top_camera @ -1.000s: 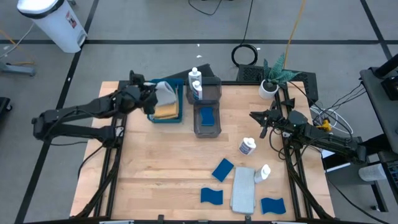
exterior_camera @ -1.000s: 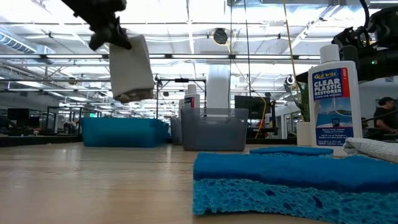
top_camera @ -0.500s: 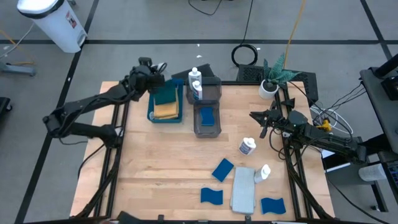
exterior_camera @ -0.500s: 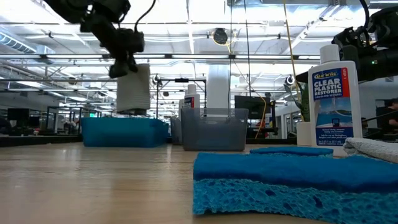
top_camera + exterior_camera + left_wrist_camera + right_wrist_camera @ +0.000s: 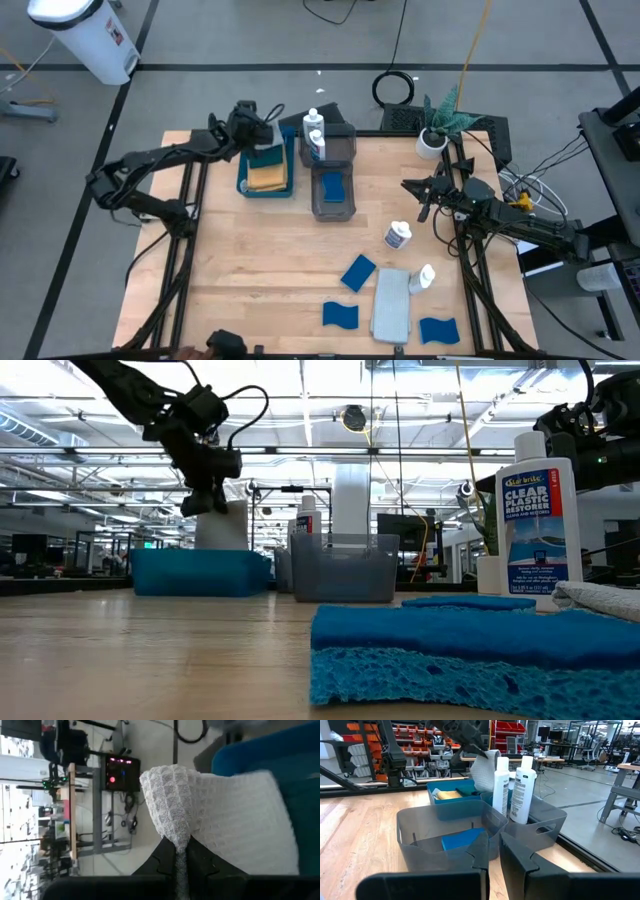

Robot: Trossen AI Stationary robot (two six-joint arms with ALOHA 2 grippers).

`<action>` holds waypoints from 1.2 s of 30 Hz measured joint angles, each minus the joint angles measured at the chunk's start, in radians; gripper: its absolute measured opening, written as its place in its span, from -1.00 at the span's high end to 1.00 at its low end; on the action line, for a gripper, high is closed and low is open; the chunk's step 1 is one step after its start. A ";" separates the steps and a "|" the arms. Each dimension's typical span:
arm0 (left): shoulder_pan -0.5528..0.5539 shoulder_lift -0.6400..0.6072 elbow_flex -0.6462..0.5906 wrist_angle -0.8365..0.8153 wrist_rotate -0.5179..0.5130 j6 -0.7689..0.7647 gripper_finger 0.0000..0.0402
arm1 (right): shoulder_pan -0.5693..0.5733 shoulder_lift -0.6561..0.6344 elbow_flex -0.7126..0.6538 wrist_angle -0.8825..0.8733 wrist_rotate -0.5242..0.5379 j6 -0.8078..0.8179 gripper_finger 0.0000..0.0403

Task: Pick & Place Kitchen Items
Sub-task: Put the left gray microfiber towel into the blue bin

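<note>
My left gripper (image 5: 262,132) is shut on a light grey waffle cloth (image 5: 222,526) over the far end of the blue tray (image 5: 243,186). An orange cloth (image 5: 265,179) and a dark green cloth (image 5: 266,157) lie in the tray. My right gripper (image 5: 418,199) waits open and empty at the table's right. Two white bottles (image 5: 315,134) stand in the far grey bin, and a blue sponge (image 5: 333,187) lies in the near one. On the near table lie another grey cloth (image 5: 392,303), two bottles (image 5: 397,236) and three sponges (image 5: 357,272). My left gripper pinches a bunched fold of the grey cloth (image 5: 178,836) between its two fingers. The fingers slant down from the table's left. The cloth hangs below them; in the low view its lower end (image 5: 222,544) is hidden behind the tray's wall.
The two grey bins (image 5: 333,207) stand just right of the tray. A potted plant (image 5: 436,128) stands at the far right corner. Bare wood lies at the table's left and middle (image 5: 250,270).
My left gripper has carried the grey cloth toward the table's far edge and right, from over the tray's middle to over its far end. The cloth has come down, and in the low view its lower end now sits behind the tray's wall.
</note>
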 joint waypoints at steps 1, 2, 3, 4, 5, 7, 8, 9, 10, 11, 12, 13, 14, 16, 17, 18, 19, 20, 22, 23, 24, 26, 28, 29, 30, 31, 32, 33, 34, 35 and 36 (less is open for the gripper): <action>-0.007 -0.001 0.000 -0.005 0.008 -0.013 0.92 | 0.000 0.000 0.000 0.000 0.000 0.000 0.90; -0.015 -0.001 0.000 -0.016 0.010 -0.026 0.90 | 0.000 0.000 0.000 0.000 0.000 0.000 0.90; -0.022 -0.001 0.000 -0.029 0.010 -0.039 0.89 | 0.000 0.000 0.000 0.000 0.000 0.000 0.90; -0.029 -0.001 0.000 -0.046 0.011 -0.045 0.88 | 0.000 0.000 0.000 0.000 0.000 0.000 0.90; -0.034 -0.001 0.000 -0.068 0.017 -0.052 0.88 | 0.000 0.000 0.000 0.000 0.000 0.000 0.90; -0.040 -0.001 0.000 -0.120 0.030 -0.070 0.89 | 0.000 0.000 0.000 0.000 0.000 0.000 0.90; -0.042 -0.001 0.000 -0.151 0.042 -0.084 0.91 | 0.000 0.000 0.000 0.000 0.000 0.000 0.90; -0.044 -0.001 0.000 -0.181 0.052 -0.101 0.93 | 0.000 0.000 0.000 0.000 0.000 0.000 0.90; -0.046 -0.001 0.000 -0.206 0.064 -0.120 0.94 | 0.000 0.000 0.000 0.000 0.000 0.000 0.90; -0.047 -0.001 0.000 -0.229 0.081 -0.142 0.94 | 0.000 0.000 0.000 0.000 0.000 0.000 0.90; -0.047 -0.001 0.000 -0.249 0.100 -0.164 0.94 | 0.000 0.000 0.000 0.000 0.000 0.000 0.90; -0.047 -0.001 0.000 -0.267 0.121 -0.184 0.94 | 0.000 0.000 0.000 0.000 0.000 0.000 0.90; -0.047 -0.001 0.000 -0.280 0.145 -0.202 0.93 | 0.000 0.000 0.000 0.000 0.000 0.000 0.90; -0.047 -0.001 0.000 -0.304 0.199 -0.230 0.90 | 0.000 0.000 0.000 0.000 0.000 0.000 0.90; -0.047 -0.001 0.000 -0.317 0.230 -0.243 0.88 | 0.000 0.000 0.000 0.000 0.000 0.000 0.90; -0.047 -0.001 0.000 -0.328 0.262 -0.255 0.85 | 0.000 0.000 0.000 0.000 0.000 0.000 0.90; -0.047 -0.001 0.000 -0.339 0.291 -0.265 0.84 | 0.000 0.000 0.000 0.000 0.000 0.000 0.90; -0.047 -0.001 0.000 -0.352 0.316 -0.278 0.83 | 0.000 0.000 0.000 0.000 0.000 0.000 0.90; -0.048 -0.001 0.000 -0.379 0.342 -0.295 0.84 | 0.000 0.000 0.000 0.000 0.000 0.000 0.90; -0.048 -0.001 0.000 -0.386 0.350 -0.305 0.86 | 0.000 0.000 0.000 0.000 0.000 0.000 0.90; -0.047 -0.001 0.000 -0.394 0.360 -0.315 0.87 | 0.000 0.000 0.000 0.000 0.000 0.000 0.90; -0.047 -0.001 0.000 -0.413 0.394 -0.332 0.89 | 0.000 0.000 0.000 0.000 0.000 0.000 0.90; -0.047 -0.001 0.000 -0.432 0.438 -0.351 0.88 | 0.000 0.000 0.000 0.000 0.000 0.000 0.90; -0.047 -0.001 0.000 -0.438 0.458 -0.356 0.87 | 0.000 0.000 0.000 0.000 0.000 0.000 0.90; -0.047 -0.001 0.000 -0.448 0.471 -0.362 0.84 | 0.000 0.000 0.000 0.000 0.000 0.000 0.90; -0.047 -0.001 0.000 -0.460 0.482 -0.368 0.81 | 0.000 0.000 0.000 0.000 0.000 0.000 0.90; -0.047 -0.001 -0.001 -0.469 0.493 -0.379 0.79 | 0.000 0.000 0.000 0.000 0.000 0.000 0.90; -0.047 -0.001 -0.006 -0.467 0.505 -0.393 0.76 | 0.000 0.000 0.000 0.000 0.000 0.000 0.90; -0.047 -0.001 -0.012 -0.464 0.518 -0.412 0.73 | 0.000 0.000 0.000 0.000 0.000 0.000 0.90; -0.047 -0.001 -0.019 -0.464 0.532 -0.431 0.71 | 0.000 0.000 0.000 0.000 0.000 0.000 0.90; -0.047 -0.001 -0.028 -0.465 0.541 -0.447 0.69 | 0.000 0.000 0.000 0.000 0.000 0.000 0.90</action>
